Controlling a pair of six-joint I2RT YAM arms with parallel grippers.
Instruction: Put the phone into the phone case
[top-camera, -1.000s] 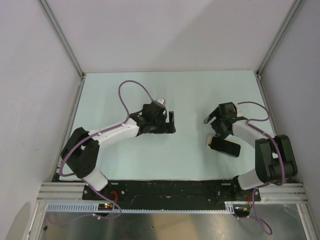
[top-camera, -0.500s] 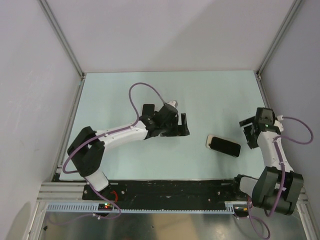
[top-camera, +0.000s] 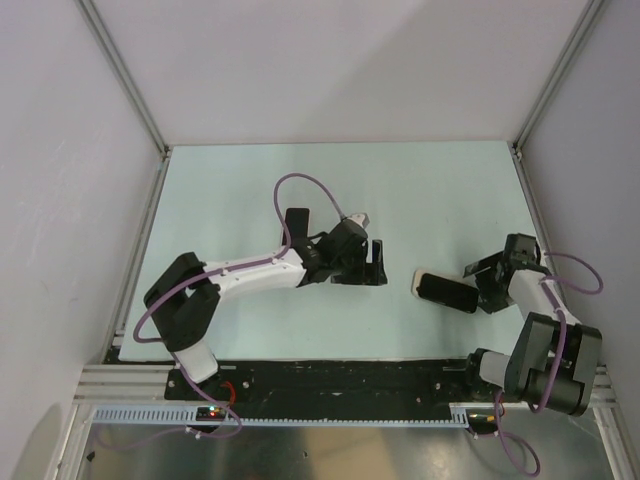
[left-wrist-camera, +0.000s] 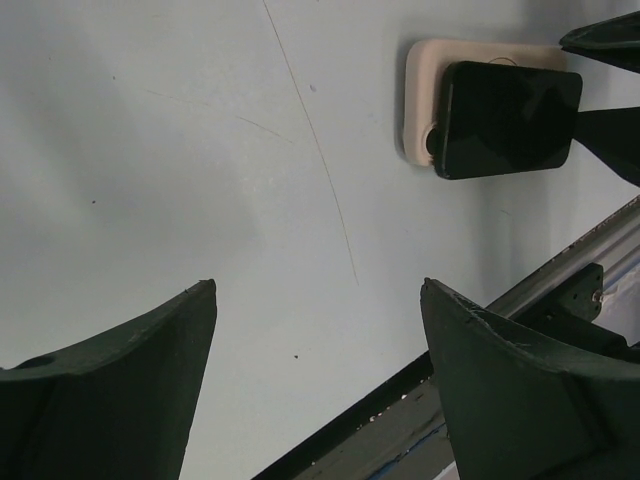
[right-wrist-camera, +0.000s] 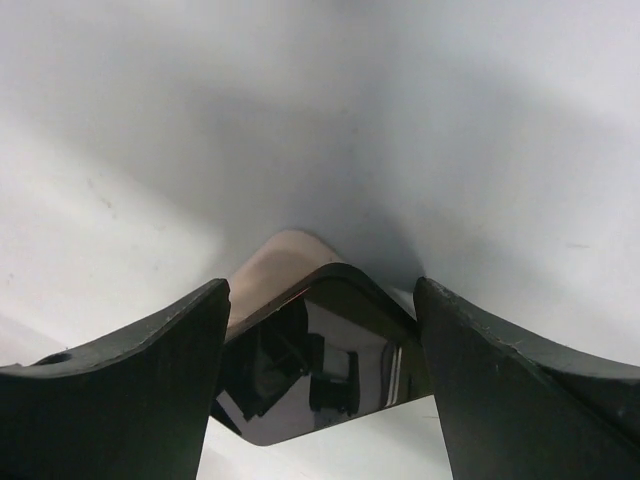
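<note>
The phone (top-camera: 448, 292) lies askew on the phone case (top-camera: 417, 284), pink rim bared at its far end, just ahead of my right end effector (top-camera: 479, 288), whose fingers are spread wide. My left end effector (top-camera: 380, 264), also wide, hangs well apart. Seating is unfinished, I judge: nudge the phone square, then press down.

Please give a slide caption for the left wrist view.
Open left gripper faces the phone, lying partly over the phone case.
</note>
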